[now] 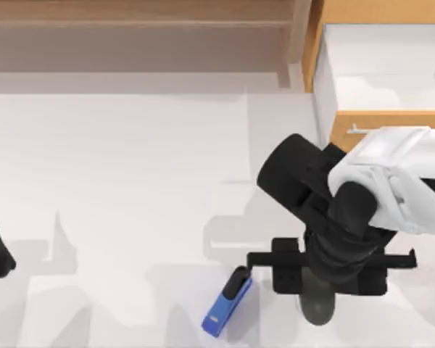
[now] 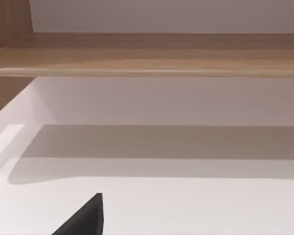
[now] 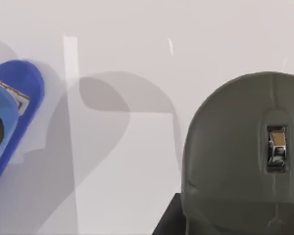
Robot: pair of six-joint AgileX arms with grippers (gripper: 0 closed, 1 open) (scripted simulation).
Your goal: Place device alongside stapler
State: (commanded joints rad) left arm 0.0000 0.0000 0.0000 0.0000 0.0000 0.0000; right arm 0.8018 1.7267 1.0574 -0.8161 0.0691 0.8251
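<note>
Top view is showing the smooth white worktop stretching under a pale wooden shelf, with the parked left arm sitting at its left edge. Next in size, my right tool is hovering near the front edge over the dark grey rounded oval device; whether it is gripping the device I cannot tell. Smallest, the bright blue elongated stapler with its black top arm is lying just beside the device, apart from it. Placement is looking nearly done, I judge; release and retreat are remaining. Both items are looking like smooth moulded plastic.
</note>
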